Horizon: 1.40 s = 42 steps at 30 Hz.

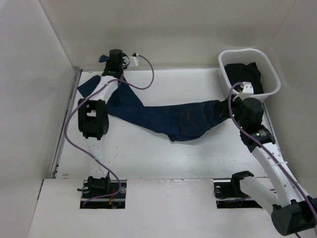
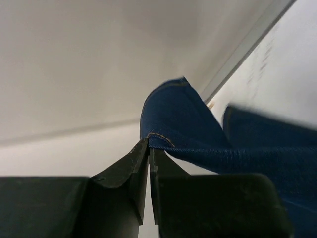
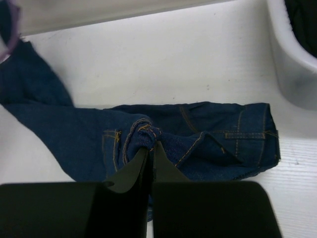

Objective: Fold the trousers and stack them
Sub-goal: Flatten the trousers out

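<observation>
The dark navy trousers [image 1: 168, 119] lie stretched across the table from the far left corner to the right side. My left gripper [image 1: 105, 59] is raised by the back wall, shut on a leg hem with tan stitching [image 2: 161, 136]. The other leg end [image 1: 89, 87] rests on the table beside the left arm. My right gripper [image 1: 229, 107] is at the waist end, shut on a bunched fold of denim [image 3: 148, 133] near a pocket seam. The waistband [image 3: 247, 134] spreads to the right of that fold.
A white basket [image 1: 270, 69] with a dark garment inside stands at the back right, close to the right wrist; its wall [image 3: 292, 64] shows in the right wrist view. Walls enclose the table on the left, back and right. The left arm's cable [image 1: 148, 79] loops over the trousers.
</observation>
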{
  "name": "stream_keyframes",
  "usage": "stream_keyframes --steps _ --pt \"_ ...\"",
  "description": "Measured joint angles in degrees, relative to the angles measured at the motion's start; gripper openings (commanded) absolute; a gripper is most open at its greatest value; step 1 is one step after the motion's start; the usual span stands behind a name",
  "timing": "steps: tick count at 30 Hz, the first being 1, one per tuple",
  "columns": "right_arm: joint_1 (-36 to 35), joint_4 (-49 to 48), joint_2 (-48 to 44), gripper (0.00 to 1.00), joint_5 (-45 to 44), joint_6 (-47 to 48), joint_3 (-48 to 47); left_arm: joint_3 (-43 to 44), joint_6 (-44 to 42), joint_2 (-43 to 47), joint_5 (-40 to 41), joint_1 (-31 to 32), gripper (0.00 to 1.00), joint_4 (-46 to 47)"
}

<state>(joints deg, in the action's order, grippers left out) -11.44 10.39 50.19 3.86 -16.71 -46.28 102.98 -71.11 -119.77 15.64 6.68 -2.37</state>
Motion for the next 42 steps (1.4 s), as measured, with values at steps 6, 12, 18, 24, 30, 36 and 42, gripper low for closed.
stream_keyframes --steps 6,12,18,24,30,36,42 --pt "-3.9 0.3 -0.3 0.02 -1.5 -0.5 0.4 3.5 -6.0 -12.7 0.1 7.0 0.63 0.4" --pt "-3.9 1.0 -0.8 0.02 -3.1 -0.5 0.3 3.1 -4.6 -13.3 0.4 3.6 0.7 -2.6" --pt "1.9 4.0 -2.2 0.02 -3.8 1.6 -0.7 3.3 6.3 -5.4 -0.2 -9.2 0.69 -10.9" --pt "5.7 6.0 -1.3 0.02 -2.8 3.5 -4.3 7.7 20.5 -6.5 -2.8 -16.5 0.7 -21.3" --pt "5.8 6.3 2.3 0.03 -1.9 4.6 -7.0 17.7 33.1 -17.2 -7.2 -17.6 0.71 -28.5" --pt "5.8 7.3 5.1 0.03 -1.9 5.6 -9.6 32.7 49.7 -28.0 -15.5 -21.4 0.7 -35.9" --pt "5.1 7.3 7.3 0.03 -1.7 6.2 -10.8 34.1 58.7 -28.8 -20.1 -27.5 0.69 -38.5"
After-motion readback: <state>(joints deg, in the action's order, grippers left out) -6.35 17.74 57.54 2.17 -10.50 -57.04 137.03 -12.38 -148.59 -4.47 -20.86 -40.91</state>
